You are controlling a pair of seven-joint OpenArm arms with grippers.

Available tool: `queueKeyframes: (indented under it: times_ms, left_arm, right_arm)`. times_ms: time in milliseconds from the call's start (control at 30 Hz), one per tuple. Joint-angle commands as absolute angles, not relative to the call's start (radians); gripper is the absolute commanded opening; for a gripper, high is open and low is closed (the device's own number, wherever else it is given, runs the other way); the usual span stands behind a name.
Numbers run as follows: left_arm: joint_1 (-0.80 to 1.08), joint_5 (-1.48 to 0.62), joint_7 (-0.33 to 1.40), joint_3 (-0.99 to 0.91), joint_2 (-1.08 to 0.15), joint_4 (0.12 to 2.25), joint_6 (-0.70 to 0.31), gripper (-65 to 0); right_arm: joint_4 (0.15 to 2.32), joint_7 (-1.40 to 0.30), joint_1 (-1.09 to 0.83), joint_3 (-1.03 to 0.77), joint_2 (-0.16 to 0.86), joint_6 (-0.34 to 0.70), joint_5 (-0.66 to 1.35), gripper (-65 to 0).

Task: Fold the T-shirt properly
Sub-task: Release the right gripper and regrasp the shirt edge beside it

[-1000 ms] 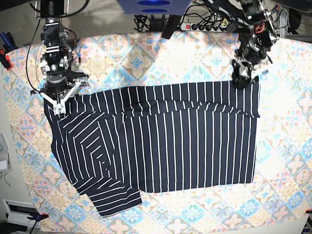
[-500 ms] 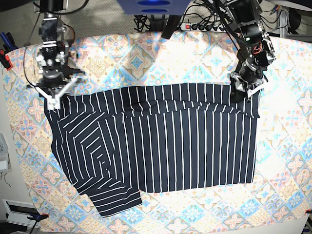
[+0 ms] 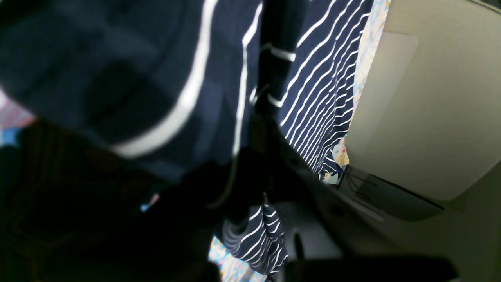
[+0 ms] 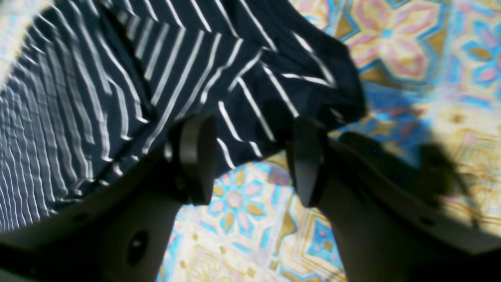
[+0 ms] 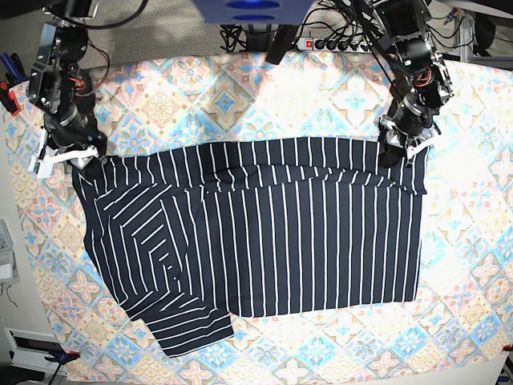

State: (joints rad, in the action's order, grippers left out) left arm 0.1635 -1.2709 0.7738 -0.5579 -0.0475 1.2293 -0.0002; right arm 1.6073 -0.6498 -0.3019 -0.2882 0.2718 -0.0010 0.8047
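Observation:
The dark navy T-shirt [image 5: 264,241] with thin white stripes lies spread on the tablecloth, its top edge folded down in a band and one sleeve at the bottom left. My left gripper [image 5: 398,152] sits at the shirt's top right corner. In the left wrist view the cloth [image 3: 325,90] hangs blurred right at the lens, and the dark gripper [image 3: 242,172] looks shut on it. My right gripper [image 5: 70,154] is at the top left corner. In the right wrist view it [image 4: 250,160] is open and empty, with the shirt corner [image 4: 274,102] just beyond the fingertips.
The pastel tile-patterned tablecloth [image 5: 240,88] covers the whole table. A power strip [image 5: 337,44] and cables lie behind the back edge. Clamps [image 5: 8,96] hold the cloth at the left edge. Bare tablecloth [image 4: 411,58] shows beside the shirt corner.
My right arm has swung left and turned, carrying its open gripper from above the shirt's top left corner to its outer edge. My left arm turned at the top right corner, then stayed.

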Motion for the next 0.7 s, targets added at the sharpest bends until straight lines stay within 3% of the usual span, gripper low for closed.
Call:
queueKeyframes:
  times_ms: [0, 433, 567, 667]
  left_arm:
    - [0.166, -1.268, 0.774, -0.556, -0.05, 1.233, -0.001, -65.0]
    - [0.17, -1.268, 0.774, -0.556, -0.051, 1.233, -0.001, -65.0]
    - [0.17, -1.268, 0.774, -0.556, -0.051, 1.233, -0.001, -65.0]
    - [0.17, -1.268, 0.774, -0.556, -0.051, 1.233, -0.001, -65.0]
  right_arm:
    - [1.598, -0.631, -0.278, -0.292, 0.288, 0.005, 0.839, -34.3]
    - [1.348, -0.671, -0.168, -0.292, 0.269, 0.01, 0.917, -34.3]
    - [1.287, -0.671, -0.128, -0.298, 0.26, 0.124, 0.917, -34.6]
    - [1.23, -0.671, -0.099, -0.3, 0.26, 0.139, 0.917, -34.6]
